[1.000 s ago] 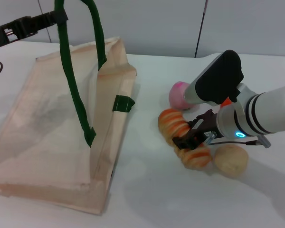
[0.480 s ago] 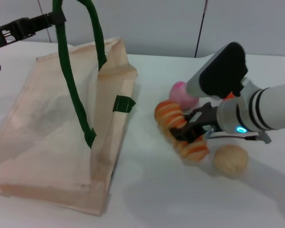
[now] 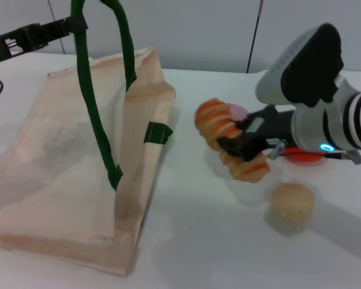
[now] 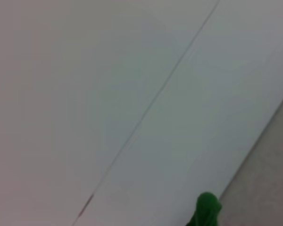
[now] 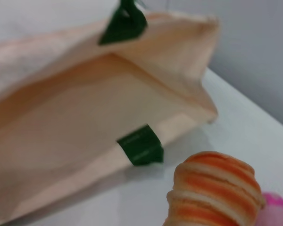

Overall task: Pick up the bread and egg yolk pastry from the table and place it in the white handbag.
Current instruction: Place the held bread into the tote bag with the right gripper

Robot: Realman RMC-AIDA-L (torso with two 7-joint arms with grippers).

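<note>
Head view showed the right pincer (image 3: 243, 147) clamped across the bread (image 3: 228, 146) mid-length, lifted off the counter (image 3: 198, 241); it looked light, soft, easily crushed. Left pincer (image 3: 72, 25) held the bag (image 3: 66, 162) handle.

The head camera is looking forward and down from above, taking in the table (image 3: 186, 241), the bag (image 3: 66, 174) on the left, the right arm and the wall behind. The right wrist camera is sitting low and close over the table, facing toward the bag's (image 5: 85, 127) open mouth, with the bread's (image 5: 217, 188) end filling its near corner. Both views are sharing the bread (image 3: 228, 144), the bag's mouth and the green tab (image 3: 156, 132) on its side (image 5: 140, 146). The left wrist camera is facing the wall, catching only a bit of the green handle (image 4: 206, 209), which the head view is showing raised (image 3: 93, 102).
</note>
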